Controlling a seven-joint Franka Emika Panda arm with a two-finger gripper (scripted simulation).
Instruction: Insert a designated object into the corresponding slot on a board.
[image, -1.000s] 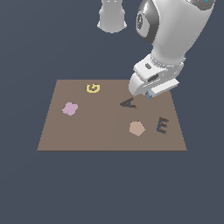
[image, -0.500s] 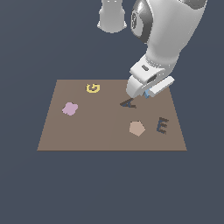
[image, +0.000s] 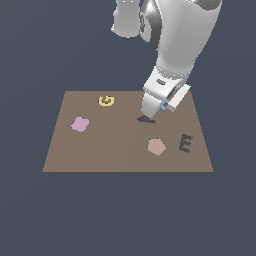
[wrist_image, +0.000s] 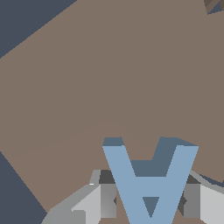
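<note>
The gripper was clamped on the light-blue letter A block, one finger at each leg. It looked rigid and light; gripping across the legs suited it. Just below, probably partly hidden, lay the dark A-shaped slot in the brown board.

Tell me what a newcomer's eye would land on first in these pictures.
First, the big white arm reaching down over the brown board, its end effector low over the dark A-shaped slot. In the wrist view, the light-blue A block fills the foreground, held between the fingers. The yellow G stands out near the board's far edge.
</note>
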